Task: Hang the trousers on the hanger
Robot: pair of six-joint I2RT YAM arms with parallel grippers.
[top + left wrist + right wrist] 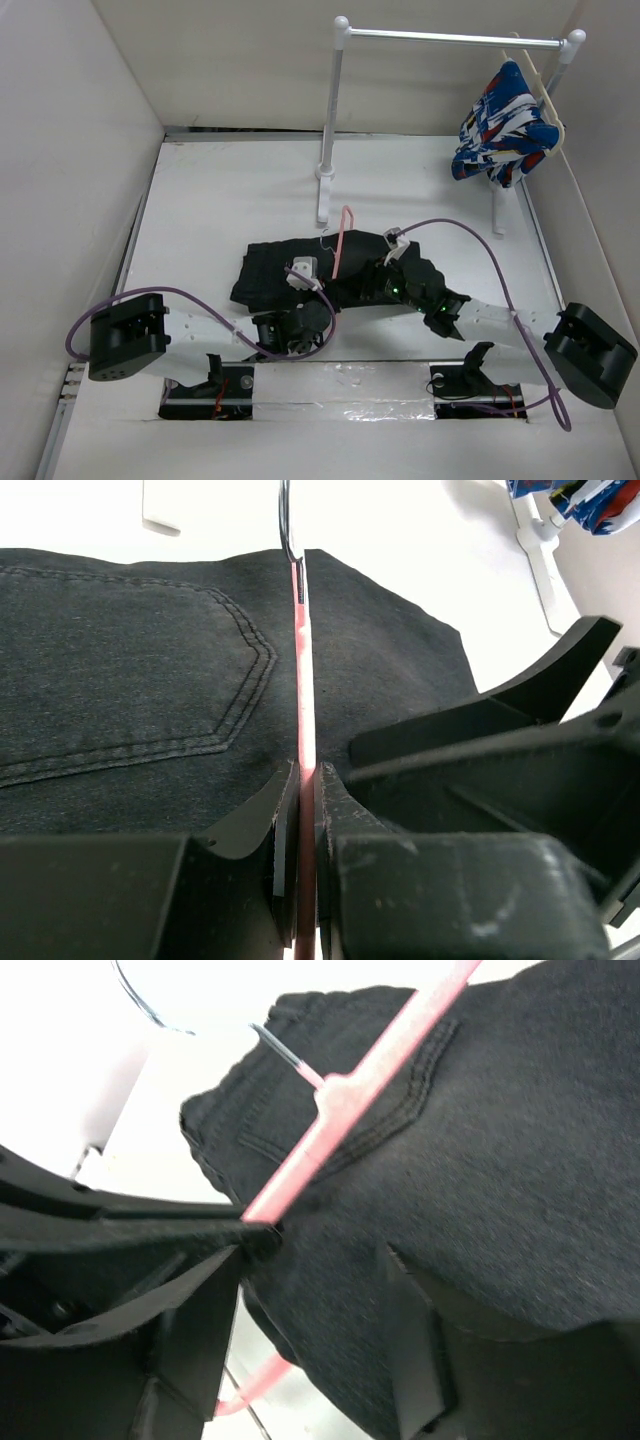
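Note:
The black trousers (285,270) lie bunched on the white table in the middle. The pink hanger (341,240) stands on edge over them, its metal hook toward the rack. My left gripper (308,300) is shut on the hanger's pink bar (303,680), pinched between both fingers (303,775), with the trousers' back pocket (130,680) beyond. My right gripper (388,272) is partly open and still closing, holding nothing, with the trousers (480,1160) beyond its fingers (320,1260), lying on the table. The hanger (340,1110) crosses above it, and its lower bar shows under the cloth.
A white clothes rail (330,120) stands at the back of the table. A blue, white and red patterned garment (505,125) hangs from it on a cream hanger at the far right. White walls enclose the table on three sides.

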